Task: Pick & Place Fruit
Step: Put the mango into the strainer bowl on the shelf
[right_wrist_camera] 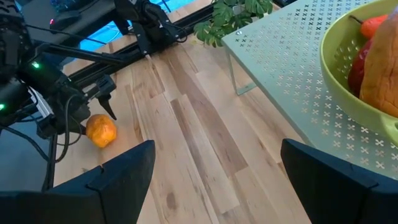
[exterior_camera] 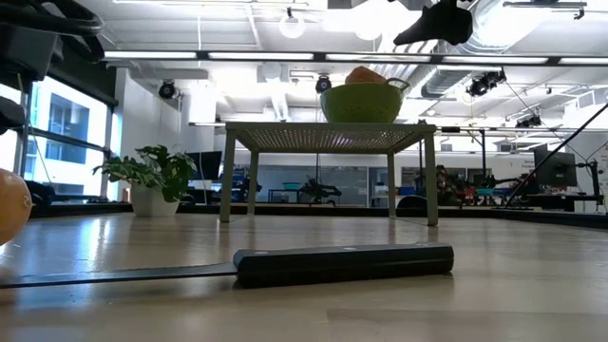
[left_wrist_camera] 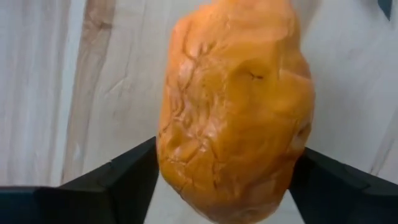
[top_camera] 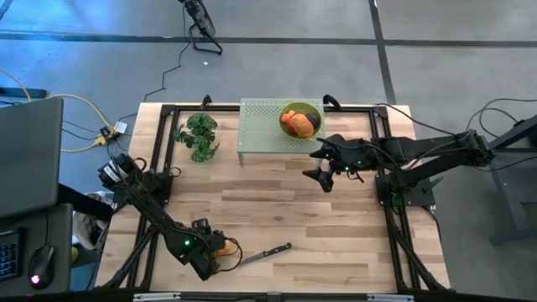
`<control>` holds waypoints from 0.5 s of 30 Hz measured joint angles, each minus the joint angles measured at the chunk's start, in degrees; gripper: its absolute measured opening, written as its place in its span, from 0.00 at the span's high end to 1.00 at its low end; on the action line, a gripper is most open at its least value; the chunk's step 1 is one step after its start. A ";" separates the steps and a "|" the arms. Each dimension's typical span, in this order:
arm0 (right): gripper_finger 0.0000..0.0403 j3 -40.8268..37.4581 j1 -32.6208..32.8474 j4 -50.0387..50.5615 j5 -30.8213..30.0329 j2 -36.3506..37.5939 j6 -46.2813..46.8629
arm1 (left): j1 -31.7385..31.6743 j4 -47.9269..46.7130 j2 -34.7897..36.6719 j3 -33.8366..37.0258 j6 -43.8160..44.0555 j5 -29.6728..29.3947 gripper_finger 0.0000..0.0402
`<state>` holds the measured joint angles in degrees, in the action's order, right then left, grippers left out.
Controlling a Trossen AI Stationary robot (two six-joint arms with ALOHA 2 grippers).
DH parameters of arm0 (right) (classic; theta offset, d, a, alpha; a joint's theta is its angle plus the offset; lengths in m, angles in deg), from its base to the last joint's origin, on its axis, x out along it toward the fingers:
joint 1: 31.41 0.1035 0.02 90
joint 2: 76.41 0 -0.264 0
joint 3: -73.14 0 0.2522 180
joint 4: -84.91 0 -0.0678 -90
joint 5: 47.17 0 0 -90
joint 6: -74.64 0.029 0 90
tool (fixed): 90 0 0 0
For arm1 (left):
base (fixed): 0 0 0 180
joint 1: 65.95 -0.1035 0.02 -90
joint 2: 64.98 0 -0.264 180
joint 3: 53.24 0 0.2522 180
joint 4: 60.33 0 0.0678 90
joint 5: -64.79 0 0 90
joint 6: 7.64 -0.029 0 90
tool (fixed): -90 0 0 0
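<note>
Knife (top_camera: pixel 267 252) lies just beside my L gripper (top_camera: pixel 220 252) at the table's near edge, leafy bunch (top_camera: pixel 198 136) well off. L arm stretched low, fingers (left_wrist_camera: pixel 118 180) around an orange fruit (left_wrist_camera: pixel 235 112), firm grip unclear. R gripper (top_camera: pixel 325 164) wide, empty, beside green bowl (top_camera: pixel 294 111) w/ fruit on the perforated stand (top_camera: pixel 258 126).

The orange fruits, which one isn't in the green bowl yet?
The orange fruit on the wood table's near left edge, between the left tool's fingers beside the knife. The other sits in the green bowl on the raised stand.

Two dark jointed arms with black cables and green indicator lights
</note>
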<state>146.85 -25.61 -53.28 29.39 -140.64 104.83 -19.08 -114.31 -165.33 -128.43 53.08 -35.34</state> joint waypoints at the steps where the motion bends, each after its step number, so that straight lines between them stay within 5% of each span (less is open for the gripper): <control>1: 0.16 0.00 0.14 0.00 0.02 0.00 0.01 | 0.00 0.08 0.02 0.00 -0.07 0.39 0.27; 8: 0.16 0.00 3.56 0.04 0.13 0.00 1.55 | 0.00 -0.05 0.01 0.00 -1.30 0.45 0.50; 15: 0.16 0.00 8.64 1.81 -0.46 0.00 0.96 | -0.02 -0.07 0.00 0.00 -3.33 0.43 0.50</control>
<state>146.85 -16.97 -51.47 28.93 -140.64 105.79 -19.10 -114.38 -165.34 -128.43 49.75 -34.91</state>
